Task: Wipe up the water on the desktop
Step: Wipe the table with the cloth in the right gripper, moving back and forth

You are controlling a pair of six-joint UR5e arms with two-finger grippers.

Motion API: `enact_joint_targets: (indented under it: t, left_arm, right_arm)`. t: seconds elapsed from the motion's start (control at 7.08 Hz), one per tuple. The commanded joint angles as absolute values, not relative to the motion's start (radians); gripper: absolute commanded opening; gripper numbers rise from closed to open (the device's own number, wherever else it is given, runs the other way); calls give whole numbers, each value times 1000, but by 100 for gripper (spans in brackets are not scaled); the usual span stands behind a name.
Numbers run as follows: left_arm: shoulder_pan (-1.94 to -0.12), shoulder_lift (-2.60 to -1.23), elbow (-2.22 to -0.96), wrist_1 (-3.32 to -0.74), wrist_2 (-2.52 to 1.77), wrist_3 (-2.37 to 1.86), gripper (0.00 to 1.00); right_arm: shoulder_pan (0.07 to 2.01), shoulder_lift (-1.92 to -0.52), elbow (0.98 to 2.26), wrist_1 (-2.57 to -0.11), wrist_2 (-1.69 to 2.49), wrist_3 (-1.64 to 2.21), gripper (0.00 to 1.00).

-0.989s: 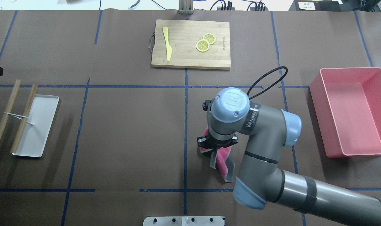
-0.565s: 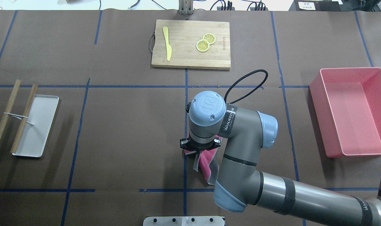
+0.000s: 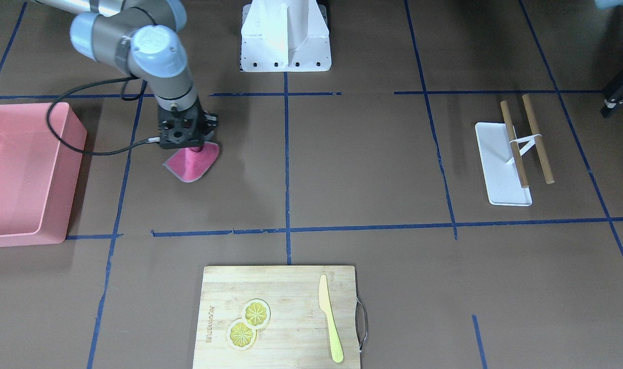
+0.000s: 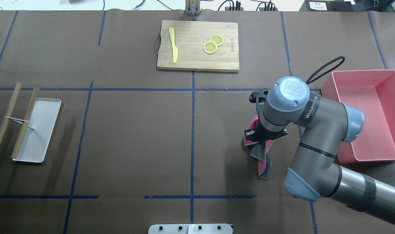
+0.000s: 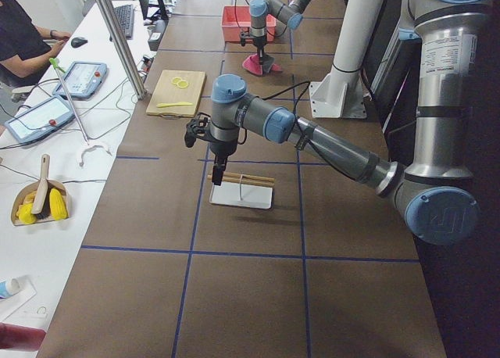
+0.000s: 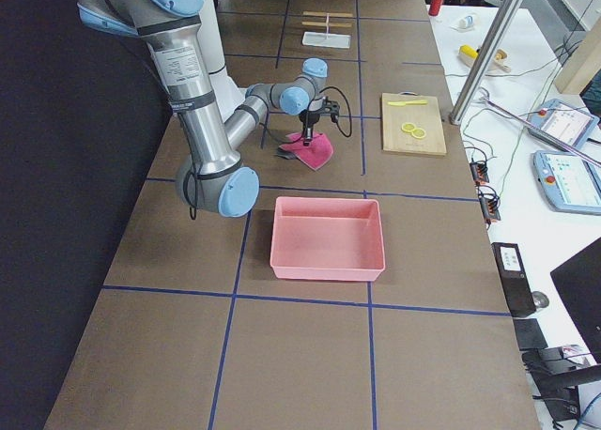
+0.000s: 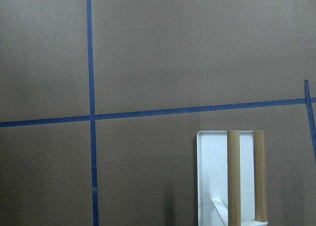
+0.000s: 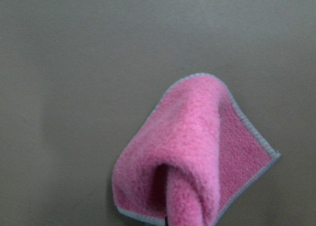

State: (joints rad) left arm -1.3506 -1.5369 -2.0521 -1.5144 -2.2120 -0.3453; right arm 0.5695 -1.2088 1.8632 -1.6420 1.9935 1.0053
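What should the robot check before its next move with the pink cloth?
1. Right tool shut on the pink cloth: ok.
2. Cloth lying against the desktop: ok, it is bunched and folded under the tool.
3. Water to wipe: cannot tell, no puddle shows on the brown surface.
4. Pink bin apart from the cloth: ok.
5. Left tool out of the way, far off by the white tray: ok.
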Motion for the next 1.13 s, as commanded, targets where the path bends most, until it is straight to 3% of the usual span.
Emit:
enact_joint_targets:
  t: [0.0, 0.71, 0.85, 0.99]
  left_arm:
    - [-1353, -1534, -2051, -1516, -2210, -342, 100]
    - [-1353, -1523, -2051, -1516, -2212, -342, 100]
    - [-1353, -1523, -2049, -1516, -2210, -344, 100]
    - [-1353, -1523, -2048, -1516, -2207, -342, 100]
  right_arm:
    - [577, -1253, 1868, -1643, 1996, 963, 0]
    - [427, -822, 1599, -1632, 1983, 1219, 1]
    - [423, -772, 1553, -1632, 1983, 1239, 1]
    - [425, -835, 1580, -1632, 1986, 1232, 2]
